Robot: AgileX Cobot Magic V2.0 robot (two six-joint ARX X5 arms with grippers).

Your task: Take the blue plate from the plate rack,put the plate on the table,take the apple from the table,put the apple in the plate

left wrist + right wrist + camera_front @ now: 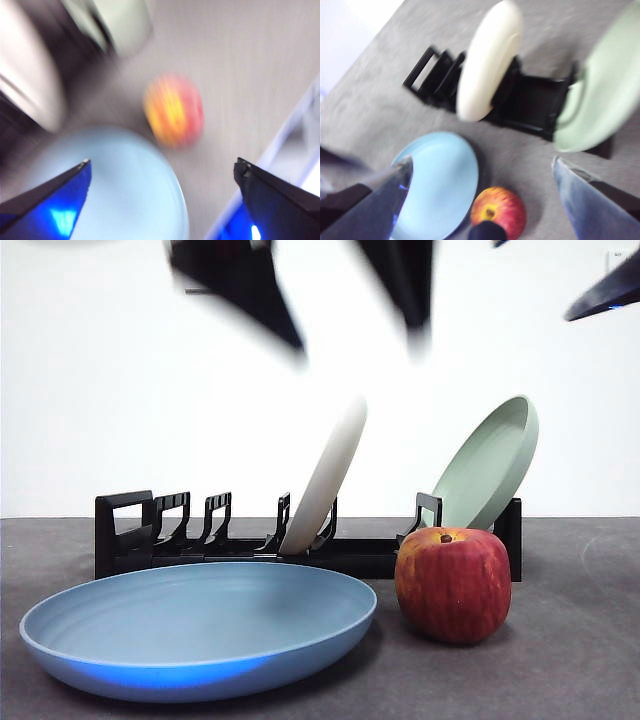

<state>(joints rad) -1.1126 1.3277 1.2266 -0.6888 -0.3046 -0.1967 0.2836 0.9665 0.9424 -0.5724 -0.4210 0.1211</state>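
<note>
Right gripper point(480, 200): my right wrist camera shows both jaws spread wide with nothing between them. They hang above the table, with the apple below and between them.
Left gripper point(162, 187): also wide open and holding nothing. Its wrist picture is badly smeared, so I only trust the rough layout: plate and apple below it.
Front view: dark arm shapes hang blurred at the top; I cannot tell from there which arm is which.
Apple point(453, 584): red with yellow streaks, upright on the table point(570, 660), just beside the blue plate's rim and in front of the rack. Not gripped.
Blue plate point(200, 640): lies flat on the table, out of the rack and empty, so I judge the apple pick is what remains.
Risk, apple: it is round and glossy. If I close off-centre, I expect it to squirt out or roll.
Risk, plate: the near jaw could land on the rim and tip or shove the plate.
Risk, arms: both grippers hover well apart now, but they could collide if both went for the apple.
Plate rack point(200, 545): black, behind everything, holding a leaning cream-white plate point(325, 480) and a pale green plate point(490, 465).
Obstruction: the green plate leans close behind the apple, so a far-side jaw might knock it.
</note>
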